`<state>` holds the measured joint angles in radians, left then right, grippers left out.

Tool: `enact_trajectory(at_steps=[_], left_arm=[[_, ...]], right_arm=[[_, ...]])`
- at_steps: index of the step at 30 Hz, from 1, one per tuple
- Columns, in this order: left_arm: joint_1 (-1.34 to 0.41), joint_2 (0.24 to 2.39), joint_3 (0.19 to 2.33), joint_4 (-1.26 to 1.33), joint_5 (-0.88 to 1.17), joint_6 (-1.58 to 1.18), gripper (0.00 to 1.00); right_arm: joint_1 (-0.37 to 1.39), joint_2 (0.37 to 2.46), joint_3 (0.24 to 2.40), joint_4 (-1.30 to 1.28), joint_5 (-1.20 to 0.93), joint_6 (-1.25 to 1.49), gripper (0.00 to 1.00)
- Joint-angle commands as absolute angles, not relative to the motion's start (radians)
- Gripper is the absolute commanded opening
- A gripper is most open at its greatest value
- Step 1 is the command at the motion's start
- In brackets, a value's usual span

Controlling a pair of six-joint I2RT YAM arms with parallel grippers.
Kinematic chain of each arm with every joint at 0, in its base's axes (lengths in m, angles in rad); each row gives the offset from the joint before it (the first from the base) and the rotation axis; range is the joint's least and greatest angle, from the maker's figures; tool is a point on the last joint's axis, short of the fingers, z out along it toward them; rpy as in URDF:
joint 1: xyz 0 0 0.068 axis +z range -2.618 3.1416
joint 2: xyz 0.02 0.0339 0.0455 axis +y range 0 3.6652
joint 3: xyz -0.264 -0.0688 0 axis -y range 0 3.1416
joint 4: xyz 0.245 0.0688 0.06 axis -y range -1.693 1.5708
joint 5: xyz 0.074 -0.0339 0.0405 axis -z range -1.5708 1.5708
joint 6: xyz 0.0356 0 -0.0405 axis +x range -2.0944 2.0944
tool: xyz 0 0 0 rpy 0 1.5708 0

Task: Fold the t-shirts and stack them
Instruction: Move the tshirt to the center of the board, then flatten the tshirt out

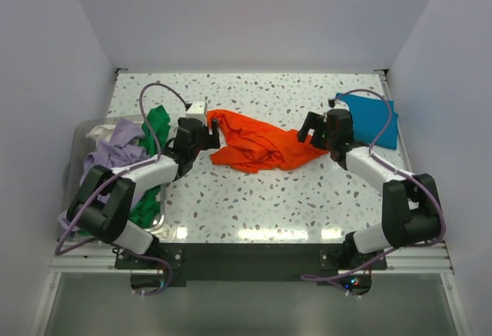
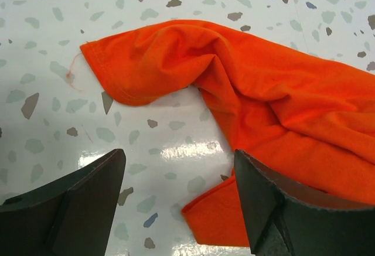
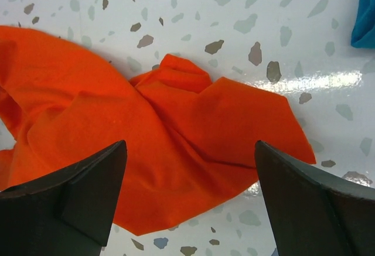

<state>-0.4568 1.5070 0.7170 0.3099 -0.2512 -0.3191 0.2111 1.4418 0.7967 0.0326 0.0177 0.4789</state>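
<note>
- Logging layout from the top view: the orange t-shirt [image 1: 257,145] lies crumpled and unfolded at the centre of the table [image 1: 269,197]. Its long axis runs left to right across the frame.
- At the shirt's left end sits the left gripper [image 1: 204,132], and at its right end the right gripper [image 1: 311,128]. The shirt lies between them, and neither arm is clearly nearer; each is at its own end.
- Wrist view of the left gripper [image 2: 179,153]: jaws wide apart, gripping nothing. Between the fingers there is bare table, plus one low corner of orange cloth just beside the right-hand finger. The bulk of the shirt lies ahead and toward the right of the frame, and a hemmed edge points to the upper left.
- Wrist view of the right gripper [image 3: 190,144]: jaws wide apart, gripping nothing. Orange cloth fills most of the gap between the fingers and spreads to the left of the frame. Its angled edge ends at centre right, past the tip of the right-hand finger. Height above the cloth cannot be told.
- The teal t-shirt [image 1: 369,119] lies at the right of the table in the top view, just behind the right gripper and apart from the orange one.
- Heaped at the left edge beside the left arm are the green t-shirt [image 1: 157,121], lavender t-shirt [image 1: 115,151] and whitish t-shirt [image 1: 100,130], none of them folded.
- Judgement: the next move is probably a pinch at each end to draw the shirt flat along its long axis. The right side already has cloth under it, while the left must shift toward the hem ahead. The risk is catching several bunched layers at once.
</note>
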Motion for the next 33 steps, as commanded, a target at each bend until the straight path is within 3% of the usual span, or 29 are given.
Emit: enact_trajectory(at_steps=[1, 8, 27, 29, 30, 32, 33], left_arm=[[-0.414, 1.489, 0.712, 0.442, -0.305, -0.313, 0.80], [-0.288, 1.652, 0.811, 0.443, -0.206, -0.305, 0.79], [-0.272, 1.925, 1.066, 0.448, -0.028, -0.307, 0.79], [-0.272, 1.959, 1.087, 0.451, -0.005, -0.311, 0.78], [-0.273, 1.970, 1.094, 0.451, 0.018, -0.314, 0.76], [-0.272, 1.996, 1.106, 0.454, 0.029, -0.316, 0.69], [-0.272, 2.005, 1.108, 0.453, 0.040, -0.314, 0.63]], right_arm=[[0.244, 1.459, 0.831, 0.003, 0.064, 0.459, 0.92], [0.331, 1.422, 0.811, 0.003, 0.089, 0.453, 0.92], [0.445, 1.607, 0.857, -0.023, 0.035, 0.445, 0.93], [0.445, 1.627, 0.880, -0.032, 0.041, 0.439, 0.89], [0.443, 1.635, 0.890, -0.038, 0.043, 0.434, 0.77], [0.445, 1.654, 0.920, -0.057, 0.061, 0.428, 0.69], [0.443, 1.660, 0.933, -0.061, 0.063, 0.422, 0.59]])
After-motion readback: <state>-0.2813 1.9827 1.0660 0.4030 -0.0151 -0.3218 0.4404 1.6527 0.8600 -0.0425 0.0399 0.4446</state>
